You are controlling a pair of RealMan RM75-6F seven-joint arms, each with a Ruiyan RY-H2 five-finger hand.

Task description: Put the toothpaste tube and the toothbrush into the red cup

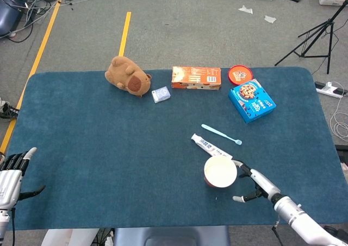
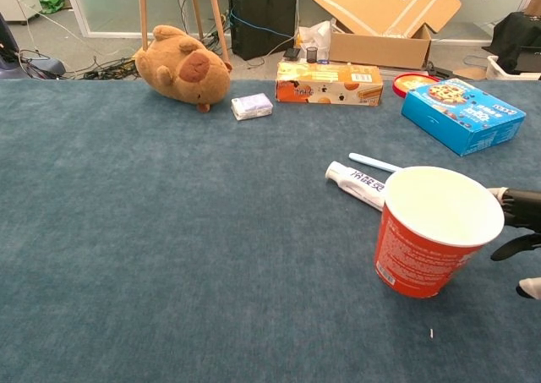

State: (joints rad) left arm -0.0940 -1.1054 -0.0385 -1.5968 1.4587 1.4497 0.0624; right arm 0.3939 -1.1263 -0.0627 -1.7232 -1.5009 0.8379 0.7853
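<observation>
Red cup [image 1: 220,172]: upright on the blue desk [image 1: 98,148], near its front edge, white inside.
Toothpaste tube [image 1: 210,146]: flat on the desk, one end just behind the cup.
Toothbrush [image 1: 221,134]: light blue, lying just beyond the tube, apart from it.
Right hand [image 1: 256,184]: just beside the cup's right wall, fingers spread, holding nothing.
Left hand [image 1: 11,172]: at the desk's front-left corner, fingers apart, nothing in it.
</observation>
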